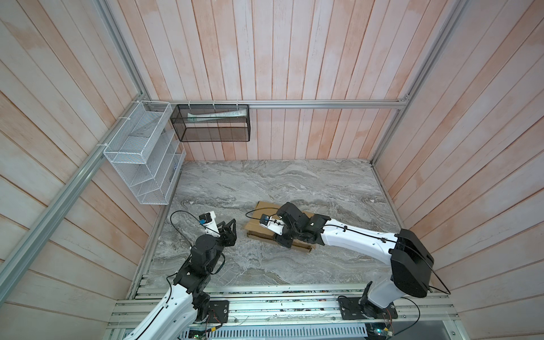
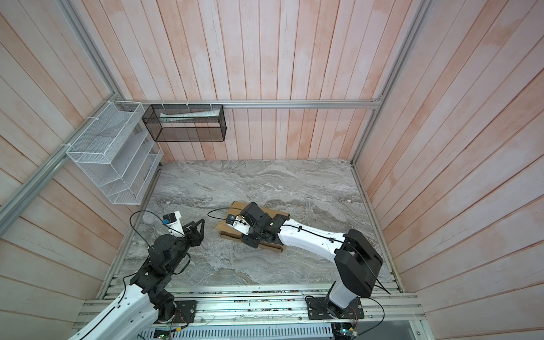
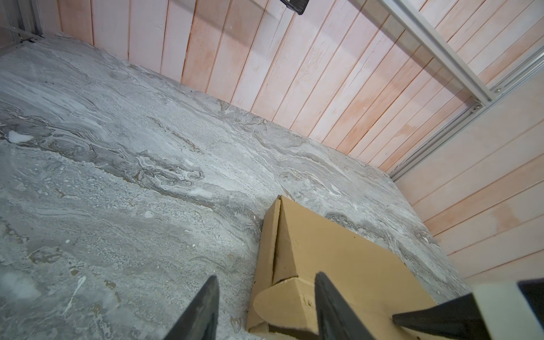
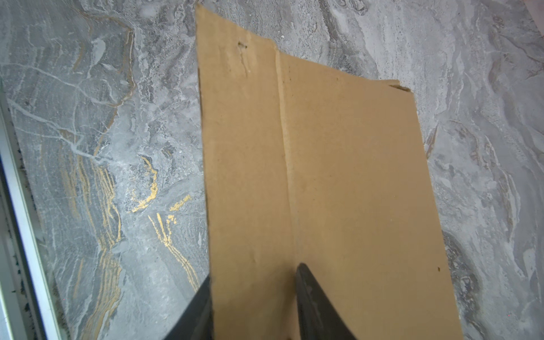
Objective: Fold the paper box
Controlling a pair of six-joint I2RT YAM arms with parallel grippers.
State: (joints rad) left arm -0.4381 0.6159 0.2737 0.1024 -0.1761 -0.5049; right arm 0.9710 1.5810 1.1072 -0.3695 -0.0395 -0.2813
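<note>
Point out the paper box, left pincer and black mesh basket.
paper box [image 1: 256, 226]: a top view, uncovered panel.
left pincer [image 3: 266, 276]: left wrist view, midway between fingertips.
black mesh basket [image 1: 215, 134]: a top view, front wall.

Middle of paper box [image 1: 255, 228] behind right arm [image 1: 353, 238]

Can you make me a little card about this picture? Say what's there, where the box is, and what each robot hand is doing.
Box: brown cardboard, lying on the table
Table: grey marble
Left gripper: open, beside the box, not touching it
Right gripper: open, fingers over the box's top
On the walls: white rack, black basket
</note>
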